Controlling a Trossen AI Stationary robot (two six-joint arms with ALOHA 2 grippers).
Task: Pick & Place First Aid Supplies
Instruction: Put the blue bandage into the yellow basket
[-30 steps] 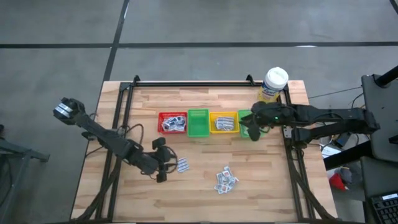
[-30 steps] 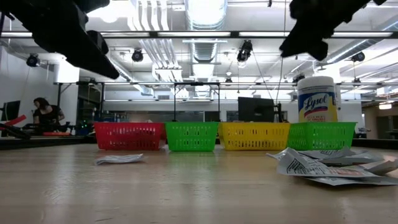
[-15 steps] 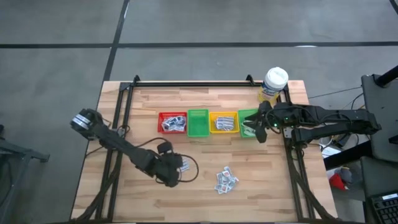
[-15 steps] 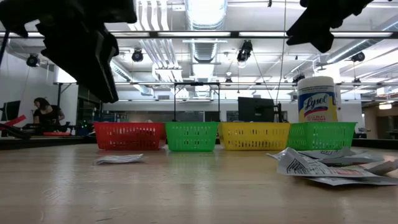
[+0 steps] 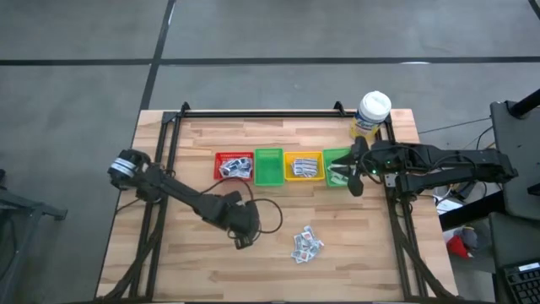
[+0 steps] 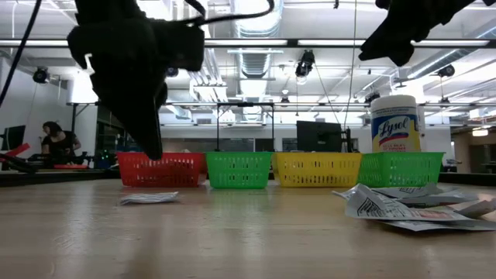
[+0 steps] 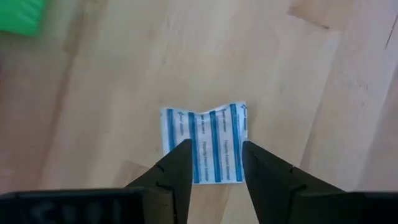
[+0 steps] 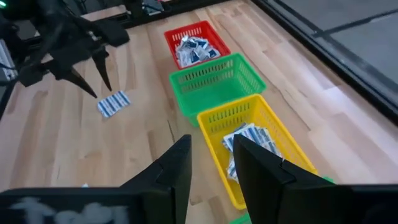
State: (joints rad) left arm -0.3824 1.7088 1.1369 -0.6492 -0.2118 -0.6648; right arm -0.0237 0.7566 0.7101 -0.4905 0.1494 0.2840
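Blue-striped packet [image 7: 205, 144]: flat on worktop [image 5: 371, 245], directly beneath left tool [image 7: 214, 163], fingers apart, still above it. Right tool [image 8: 208, 154]: farther, apart, over bins.

A grey concrete floor [image 5: 84, 51] surrounds the wooden table [image 5: 278, 270]; fluorescent lights [image 6: 256, 15] and ducts hang overhead.

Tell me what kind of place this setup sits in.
Probably a robotics lab or workshop: the wooden table stands on bare concrete, the low view shows exposed ceiling ducts and strip lights, and a person sits at a bench in the background.
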